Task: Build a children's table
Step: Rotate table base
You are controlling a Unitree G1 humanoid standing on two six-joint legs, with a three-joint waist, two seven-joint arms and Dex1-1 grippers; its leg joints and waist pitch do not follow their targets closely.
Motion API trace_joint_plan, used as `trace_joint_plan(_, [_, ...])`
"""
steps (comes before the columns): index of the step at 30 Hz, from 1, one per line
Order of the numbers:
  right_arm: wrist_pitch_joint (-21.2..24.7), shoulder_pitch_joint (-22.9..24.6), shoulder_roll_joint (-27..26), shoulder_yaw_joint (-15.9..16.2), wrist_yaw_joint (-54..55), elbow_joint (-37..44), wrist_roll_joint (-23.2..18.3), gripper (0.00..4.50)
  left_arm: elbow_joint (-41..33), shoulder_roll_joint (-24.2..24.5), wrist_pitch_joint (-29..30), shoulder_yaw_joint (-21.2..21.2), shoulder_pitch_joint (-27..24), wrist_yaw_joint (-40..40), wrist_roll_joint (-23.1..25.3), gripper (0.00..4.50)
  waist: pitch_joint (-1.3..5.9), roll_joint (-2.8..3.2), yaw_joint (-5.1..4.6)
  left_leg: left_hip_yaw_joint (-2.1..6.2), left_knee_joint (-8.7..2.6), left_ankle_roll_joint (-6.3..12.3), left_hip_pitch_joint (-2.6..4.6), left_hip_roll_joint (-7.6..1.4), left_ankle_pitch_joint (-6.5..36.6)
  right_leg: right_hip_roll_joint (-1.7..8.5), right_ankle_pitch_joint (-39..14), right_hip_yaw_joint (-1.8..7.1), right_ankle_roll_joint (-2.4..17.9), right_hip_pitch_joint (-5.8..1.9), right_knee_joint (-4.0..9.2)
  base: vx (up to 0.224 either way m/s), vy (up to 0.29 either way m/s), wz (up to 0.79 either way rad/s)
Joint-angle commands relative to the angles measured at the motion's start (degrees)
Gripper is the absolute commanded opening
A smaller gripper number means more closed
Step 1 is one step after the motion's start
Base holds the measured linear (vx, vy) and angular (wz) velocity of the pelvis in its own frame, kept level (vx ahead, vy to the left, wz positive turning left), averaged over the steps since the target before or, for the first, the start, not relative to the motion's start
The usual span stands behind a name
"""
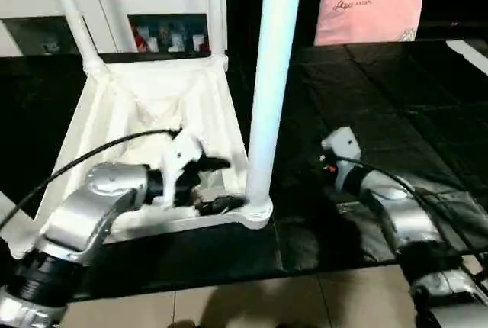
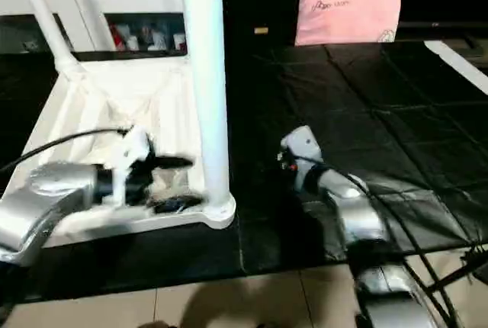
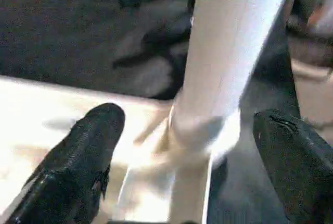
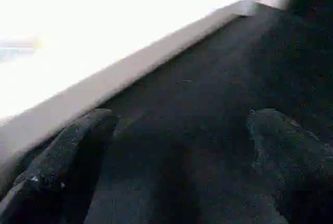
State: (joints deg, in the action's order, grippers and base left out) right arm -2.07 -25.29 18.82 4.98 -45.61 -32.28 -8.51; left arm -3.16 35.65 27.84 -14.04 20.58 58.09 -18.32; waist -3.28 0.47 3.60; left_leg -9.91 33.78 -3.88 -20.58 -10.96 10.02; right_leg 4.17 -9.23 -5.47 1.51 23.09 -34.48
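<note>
The children's table lies upside down on a black mat, its white ribbed tabletop [image 1: 137,91] facing up. Three white legs stand in its corner sockets: far left [image 1: 72,15], far right [image 1: 216,8] and near right [image 1: 271,91]. My left gripper [image 1: 217,184] is open over the tabletop's near edge, just left of the near-right leg. In the left wrist view its fingers [image 3: 88,146] flank that leg's socket [image 3: 203,130] without touching it. My right gripper [image 4: 182,119] is open above the mat beside the tabletop's edge [image 4: 119,73], holding nothing.
A pink pillow [image 1: 370,11] leans at the back right. A white glass-doored cabinet [image 1: 114,0] stands behind the tabletop. The black mat [image 1: 381,91] stretches to the right. Tiled floor [image 1: 252,301] shows along the near edge.
</note>
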Motion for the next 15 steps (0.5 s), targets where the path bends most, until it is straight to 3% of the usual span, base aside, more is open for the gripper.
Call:
trace_joint_plan(1, [1.9,1.1,1.6,0.5,-4.3,4.9,-2.7,4.5,0.4,1.4,0.2,-1.0,-0.2,2.1,0.7,4.01,3.46,-0.06,0.31,0.66,-4.11,2.35,0.29,-1.95,16.5,3.7,-24.1,3.21,6.9,-2.7,4.92,0.0,0.0,0.0])
trace_joint_plan(5, [5.7,3.7,4.1,2.2,-9.8,11.3,-5.6,4.5,0.7,3.5,1.8,-3.3,-0.1,3.5,1.9,3.71,3.44,0.15,0.54,0.74,-4.14,2.07,0.37,-1.9,17.0,3.77,-24.5,3.1,7.4,-2.74,5.02,0.0,0.0,0.0])
trace_joint_plan(8, [9.4,6.0,5.6,2.6,-12.9,16.8,-6.8,4.5,1.2,4.0,1.7,-4.9,-0.2,4.0,4.1,3.51,3.4,0.15,0.85,0.79,-4.14,2.04,0.41,-1.94,17.0,3.81,-26.3,3.18,6.2,-2.71,5.28,0.0,0.0,0.0])
trace_joint_plan(15, [13.0,8.0,7.7,2.5,-14.3,22.0,-8.4,4.5,-0.4,3.2,5.4,-6.0,-0.8,1.5,4.9,3.07,3.48,0.0,1.47,0.76,-4.04,1.66,0.47,-1.95,16.1,3.81,-26.0,3.07,6.5,-2.63,5.27,0.0,0.0,0.0])
